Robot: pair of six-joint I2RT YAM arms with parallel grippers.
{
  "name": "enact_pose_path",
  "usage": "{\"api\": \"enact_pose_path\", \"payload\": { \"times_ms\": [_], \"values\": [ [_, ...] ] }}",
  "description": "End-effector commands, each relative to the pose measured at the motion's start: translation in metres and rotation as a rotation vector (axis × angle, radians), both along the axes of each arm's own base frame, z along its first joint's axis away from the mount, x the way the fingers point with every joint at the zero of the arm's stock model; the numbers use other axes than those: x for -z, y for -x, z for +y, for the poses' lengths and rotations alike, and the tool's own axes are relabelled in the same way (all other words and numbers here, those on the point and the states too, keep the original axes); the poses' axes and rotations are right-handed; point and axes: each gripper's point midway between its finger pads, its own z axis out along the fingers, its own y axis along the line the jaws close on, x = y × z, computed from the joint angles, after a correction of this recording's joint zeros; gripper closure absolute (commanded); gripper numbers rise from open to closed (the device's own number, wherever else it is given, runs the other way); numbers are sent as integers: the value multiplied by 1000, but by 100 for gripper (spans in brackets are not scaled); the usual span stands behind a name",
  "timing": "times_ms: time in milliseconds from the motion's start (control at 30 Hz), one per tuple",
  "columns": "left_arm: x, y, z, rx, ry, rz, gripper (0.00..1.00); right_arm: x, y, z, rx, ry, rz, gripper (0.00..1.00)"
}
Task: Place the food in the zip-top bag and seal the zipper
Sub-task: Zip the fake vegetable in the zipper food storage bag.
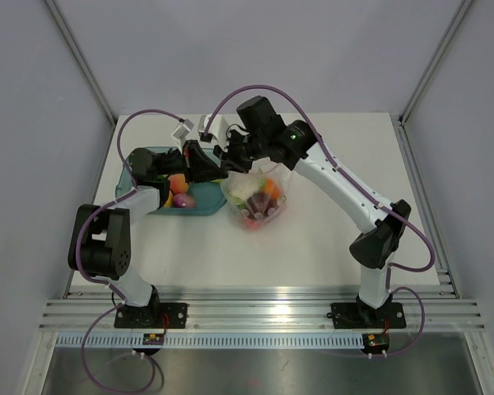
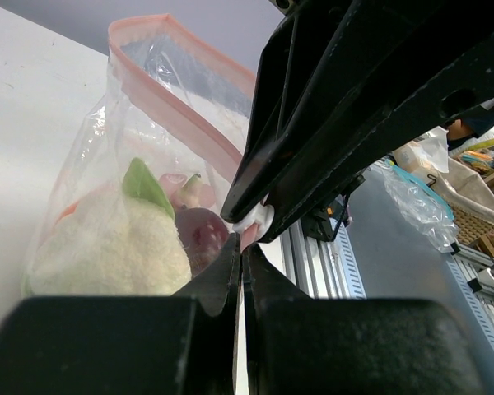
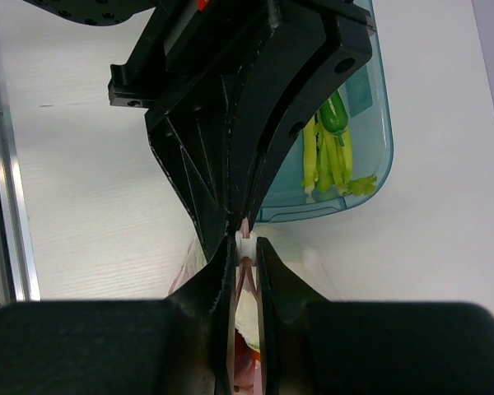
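Note:
The zip-top bag [image 1: 257,200] hangs above the white table and holds food: a white cauliflower [image 2: 107,251] with a green leaf, a purple piece [image 2: 202,234], and orange and red pieces [image 1: 268,189]. Its pink zipper [image 2: 177,111] runs along the top edge. My left gripper [image 2: 241,247] is shut on the near end of the zipper. My right gripper [image 3: 245,245] is shut on a small white slider [image 3: 246,244] on the zipper, tip to tip with the left gripper. In the top view the two grippers, left [image 1: 216,170] and right [image 1: 230,156], meet at the bag's left corner.
A teal tray [image 1: 144,160] lies left of the bag. It holds orange, purple and yellow pieces [image 1: 179,191] and green-yellow pieces [image 3: 325,152]. The tray's rim [image 3: 370,177] is just beyond the grippers. Aluminium rails run along the table's near edge.

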Motion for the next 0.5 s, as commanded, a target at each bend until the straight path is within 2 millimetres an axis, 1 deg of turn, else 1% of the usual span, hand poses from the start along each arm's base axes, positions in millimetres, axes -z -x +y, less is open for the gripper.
{"api": "enact_pose_path", "payload": {
  "times_ms": [0,67,100,133,267,367,400,467],
  "values": [
    [-50,13,2,2,64,-456,100,-11,3,-8,20,-12,-28,100],
    [-52,13,2,3,64,-462,100,-13,4,-12,29,-10,-40,100],
    [-53,13,2,2,66,-464,100,-9,4,-15,39,4,-40,100],
    [-53,13,2,9,60,-464,100,-12,5,-19,44,5,-49,100],
    [-51,12,2,15,54,-458,100,-10,5,-30,72,24,-65,100],
    [-51,11,1,11,57,-460,100,-5,7,-40,90,42,-64,100],
    [-50,11,2,9,56,-460,100,-8,7,-43,93,37,-69,100],
    [-49,10,2,12,54,-458,100,-8,5,-49,107,38,-69,100]
  ]
}}
